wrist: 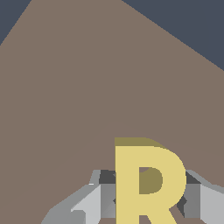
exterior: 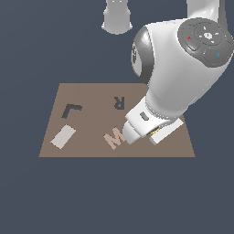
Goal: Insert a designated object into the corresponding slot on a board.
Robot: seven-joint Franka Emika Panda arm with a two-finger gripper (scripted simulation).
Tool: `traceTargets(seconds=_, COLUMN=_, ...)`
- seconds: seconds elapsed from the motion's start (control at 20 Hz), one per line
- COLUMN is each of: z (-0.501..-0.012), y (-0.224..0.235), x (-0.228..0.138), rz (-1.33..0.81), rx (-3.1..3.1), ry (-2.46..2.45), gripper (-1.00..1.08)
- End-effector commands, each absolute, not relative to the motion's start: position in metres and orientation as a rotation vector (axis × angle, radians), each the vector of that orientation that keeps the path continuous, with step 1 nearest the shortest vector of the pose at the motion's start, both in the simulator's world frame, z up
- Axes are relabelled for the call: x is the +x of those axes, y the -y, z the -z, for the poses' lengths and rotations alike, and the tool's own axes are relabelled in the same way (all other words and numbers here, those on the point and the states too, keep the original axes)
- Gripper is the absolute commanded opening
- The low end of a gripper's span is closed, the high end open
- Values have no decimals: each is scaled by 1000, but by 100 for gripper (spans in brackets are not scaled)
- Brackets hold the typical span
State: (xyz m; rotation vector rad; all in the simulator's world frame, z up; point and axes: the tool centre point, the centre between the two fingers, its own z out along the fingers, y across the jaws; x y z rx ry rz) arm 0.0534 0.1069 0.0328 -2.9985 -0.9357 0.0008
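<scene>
Yellow R block [wrist: 148,183] sits btwn gripper [wrist: 146,197] jaws, clamped from both sides.

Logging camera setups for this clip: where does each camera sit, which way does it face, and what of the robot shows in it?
Exterior view: off the arm, raised, looking down at the board with the R-shaped slot; the arm's white links fill its right.
Wrist view: on the wrist, facing down at the board; the gripper fingers flank the yellow R block.
Shared: the board; the exterior view shows only a yellow sliver under the hand.
</scene>
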Motion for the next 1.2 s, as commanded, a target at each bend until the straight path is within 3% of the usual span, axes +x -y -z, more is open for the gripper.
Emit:
traceTargets(seconds=0.0, z=-34, y=-91, x=45, rz=0, rx=-3033, ry=816, gripper=-100)
traceTargets(seconds=0.55, z=-38, y=-30, x=-11, rz=-1, rx=-3132, ry=235, gripper=-100)
traceTargets(seconds=1.15, z=-40, y=-10, x=-48, rz=-2, rx=-3139, ry=-60, gripper=-100)
